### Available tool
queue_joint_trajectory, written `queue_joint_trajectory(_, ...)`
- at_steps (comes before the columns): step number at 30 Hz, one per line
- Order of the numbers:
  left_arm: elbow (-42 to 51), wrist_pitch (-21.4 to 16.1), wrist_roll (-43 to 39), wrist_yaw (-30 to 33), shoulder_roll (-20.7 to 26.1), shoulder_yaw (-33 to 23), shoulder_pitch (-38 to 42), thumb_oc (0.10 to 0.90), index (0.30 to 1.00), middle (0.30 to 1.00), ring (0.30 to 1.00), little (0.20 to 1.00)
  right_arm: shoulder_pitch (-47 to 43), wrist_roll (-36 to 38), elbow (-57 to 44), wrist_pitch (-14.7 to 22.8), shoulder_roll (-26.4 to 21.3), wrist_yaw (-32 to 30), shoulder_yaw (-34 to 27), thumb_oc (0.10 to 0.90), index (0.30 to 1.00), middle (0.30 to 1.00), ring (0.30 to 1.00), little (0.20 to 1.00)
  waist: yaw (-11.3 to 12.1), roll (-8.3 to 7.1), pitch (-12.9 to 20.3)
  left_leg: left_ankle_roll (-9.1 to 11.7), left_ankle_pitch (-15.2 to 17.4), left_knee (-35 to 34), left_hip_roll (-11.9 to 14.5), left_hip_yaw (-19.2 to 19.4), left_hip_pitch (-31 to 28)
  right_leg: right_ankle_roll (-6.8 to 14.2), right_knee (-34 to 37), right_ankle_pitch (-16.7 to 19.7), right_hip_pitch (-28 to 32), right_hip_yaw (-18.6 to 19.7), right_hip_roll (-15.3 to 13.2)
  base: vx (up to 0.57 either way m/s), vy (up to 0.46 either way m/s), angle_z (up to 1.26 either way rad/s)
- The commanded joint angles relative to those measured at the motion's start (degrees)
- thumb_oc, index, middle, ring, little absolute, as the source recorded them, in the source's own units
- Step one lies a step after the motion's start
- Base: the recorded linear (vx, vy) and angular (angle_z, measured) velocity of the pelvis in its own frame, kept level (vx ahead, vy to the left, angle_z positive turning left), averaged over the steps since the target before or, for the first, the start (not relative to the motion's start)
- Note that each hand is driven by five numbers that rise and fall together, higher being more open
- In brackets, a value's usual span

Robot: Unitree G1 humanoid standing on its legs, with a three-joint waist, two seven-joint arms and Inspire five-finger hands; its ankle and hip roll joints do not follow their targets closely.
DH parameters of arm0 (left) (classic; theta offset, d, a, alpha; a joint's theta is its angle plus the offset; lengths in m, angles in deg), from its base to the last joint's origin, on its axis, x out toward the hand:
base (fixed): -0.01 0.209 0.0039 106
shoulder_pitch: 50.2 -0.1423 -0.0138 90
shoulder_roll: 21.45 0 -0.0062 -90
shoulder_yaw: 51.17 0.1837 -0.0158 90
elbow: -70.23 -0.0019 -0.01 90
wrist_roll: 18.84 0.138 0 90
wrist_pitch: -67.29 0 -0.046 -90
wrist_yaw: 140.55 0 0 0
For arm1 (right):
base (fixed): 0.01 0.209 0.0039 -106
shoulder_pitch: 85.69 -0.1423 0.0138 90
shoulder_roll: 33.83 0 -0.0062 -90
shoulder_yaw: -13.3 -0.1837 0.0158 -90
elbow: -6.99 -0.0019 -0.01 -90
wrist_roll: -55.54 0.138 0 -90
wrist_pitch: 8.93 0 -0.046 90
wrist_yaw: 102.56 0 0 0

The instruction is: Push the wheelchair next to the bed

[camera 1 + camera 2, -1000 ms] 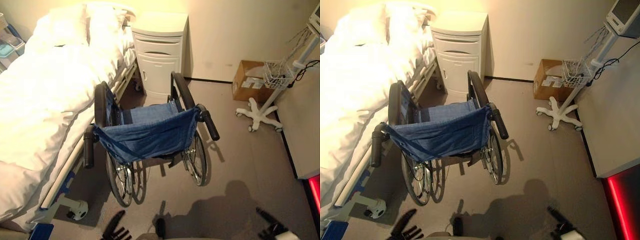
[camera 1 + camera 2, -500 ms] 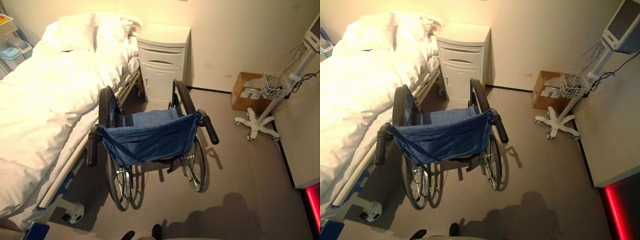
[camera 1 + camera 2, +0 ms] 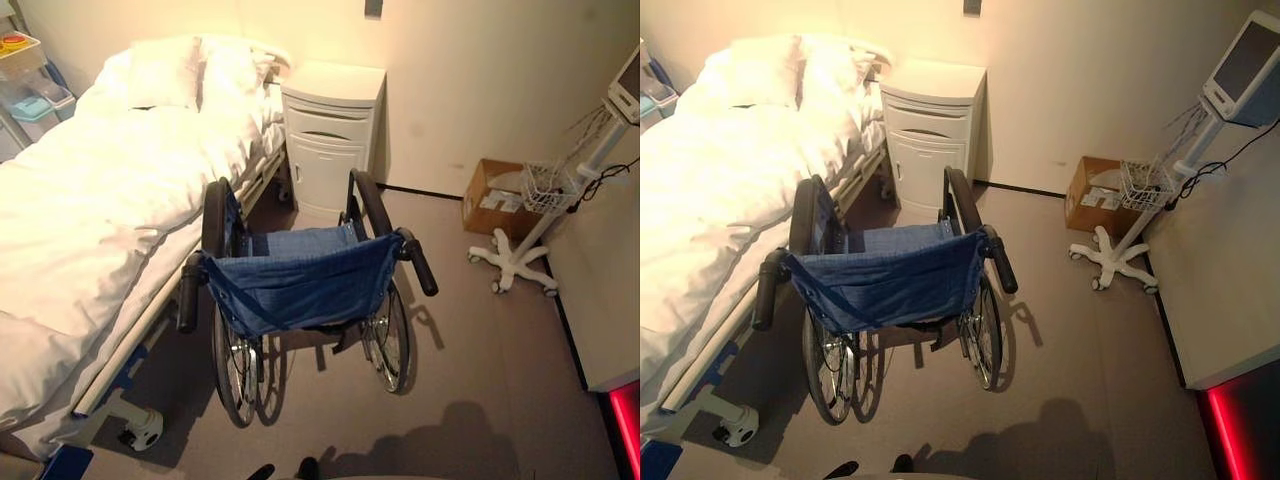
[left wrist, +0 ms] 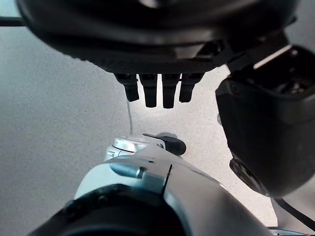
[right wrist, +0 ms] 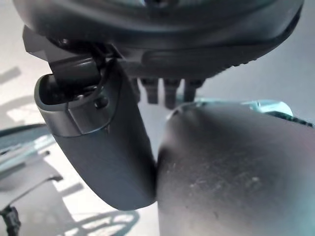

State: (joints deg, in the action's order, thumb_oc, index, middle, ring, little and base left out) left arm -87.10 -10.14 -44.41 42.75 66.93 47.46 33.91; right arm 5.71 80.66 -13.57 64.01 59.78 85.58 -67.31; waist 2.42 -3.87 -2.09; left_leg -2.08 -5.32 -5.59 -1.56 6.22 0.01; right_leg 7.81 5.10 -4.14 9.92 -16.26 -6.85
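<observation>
**Wheelchair parked at the bedside, nobody holding it**

The blue-fabric, black-framed wheelchair (image 3: 300, 285) sits just right of the white-quilted hospital bed (image 3: 90, 220). Left hand (image 4: 157, 91) and right hand (image 5: 162, 93) hang relaxed, fingers straight, empty. Unheld, the chair could roll away.

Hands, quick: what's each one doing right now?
Left hand: open, fingers straight, holding nothing.
Right hand: open, fingers straight, holding nothing.

Wheelchair (image 3: 300, 285): blue fabric backrest and seat, black push handles, spoked wheels. Upright on the floor, back toward the camera, just beside the bed (image 3: 90, 210). Bed: white duvet, white pillows at head.
</observation>
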Motion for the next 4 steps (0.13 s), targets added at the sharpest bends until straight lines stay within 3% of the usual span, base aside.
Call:
queue_joint_trajectory(1, -2.65, 0.47, -0.77, 0.18, -2.81, 1.05, 3.31, 0.8, 0.9, 0.9, 0.9, 0.9, 0.64, -2.35, 2.48, -0.85, -0.51, 1.41, 2.1, 0.8, 0.9, 0.9, 0.9, 0.9, 1.53, 3.35, -0.61, 3.36, 5.67, 0.59, 0.94, -0.79, -4.85, -0.74, -1.05, 6.01, -4.61, -0.41, 1.99, 0.0, 0.0, 0.0)
queue_joint_trajectory(4, -2.97, 0.87, -0.9, -0.32, -2.78, 0.84, 3.23, 0.8, 0.9, 0.9, 0.9, 0.9, 0.53, -2.17, 2.61, -0.8, -0.43, 0.71, 1.97, 0.8, 0.9, 0.9, 0.9, 0.9, 1.51, 3.4, -0.47, 3.32, 5.68, 0.59, 0.89, -0.83, -4.93, -0.78, -1.0, 6.06, -4.52, -0.24, 2.05, 0.0, 0.0, 0.0)
